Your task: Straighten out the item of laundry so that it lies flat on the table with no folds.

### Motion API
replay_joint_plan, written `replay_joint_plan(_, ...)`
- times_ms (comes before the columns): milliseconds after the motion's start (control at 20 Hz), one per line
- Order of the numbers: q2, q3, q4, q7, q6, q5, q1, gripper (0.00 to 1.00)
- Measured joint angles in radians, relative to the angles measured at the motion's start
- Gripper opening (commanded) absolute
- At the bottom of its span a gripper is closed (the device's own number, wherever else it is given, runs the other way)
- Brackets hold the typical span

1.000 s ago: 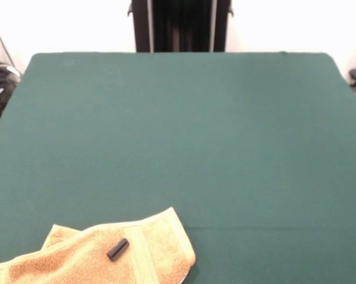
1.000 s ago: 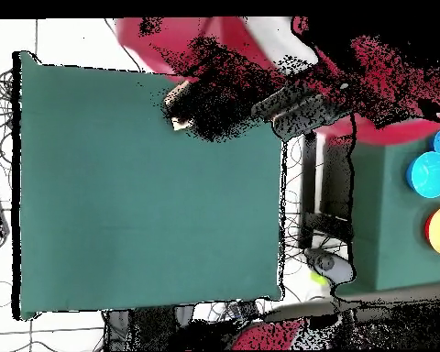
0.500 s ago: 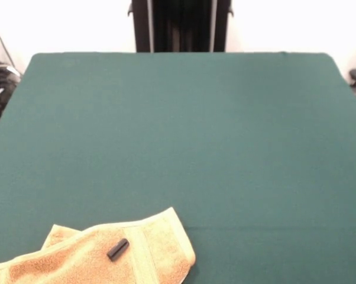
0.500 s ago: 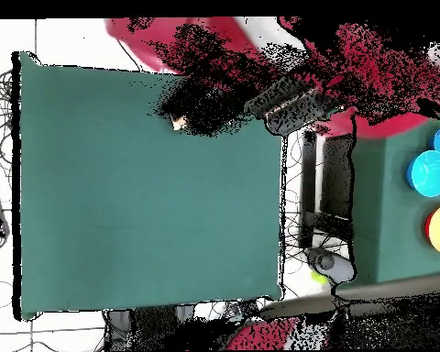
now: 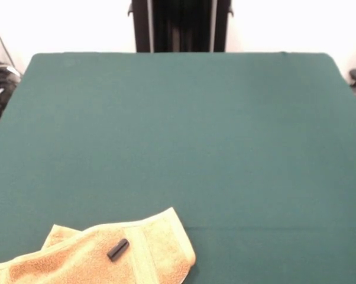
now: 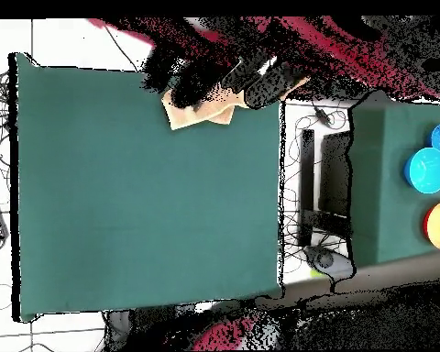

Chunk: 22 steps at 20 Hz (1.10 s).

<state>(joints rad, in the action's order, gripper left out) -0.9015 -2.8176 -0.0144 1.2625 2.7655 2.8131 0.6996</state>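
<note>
i'm at the start of the flattening step: the towel lies bunched and folded over at the near left corner of the table, partly running off the picture's bottom edge, with a small black cylinder resting on top of it. no gripper shows in the front view, and overhead that corner is too muddled to pick it out, so i can't tell how its jaws stand. next, i judge, i'd take a free edge and draw it toward the table's middle.
</note>
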Motion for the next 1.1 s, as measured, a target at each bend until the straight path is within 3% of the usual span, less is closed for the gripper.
replay_joint_plan(350,-0.031,0.122,0.051,-0.088,0.019,0.067,-0.030,0.00)
replay_joint_plan(1100,-0.027,0.039,0.031,-0.105,-0.156,0.032,-0.028,0.00)
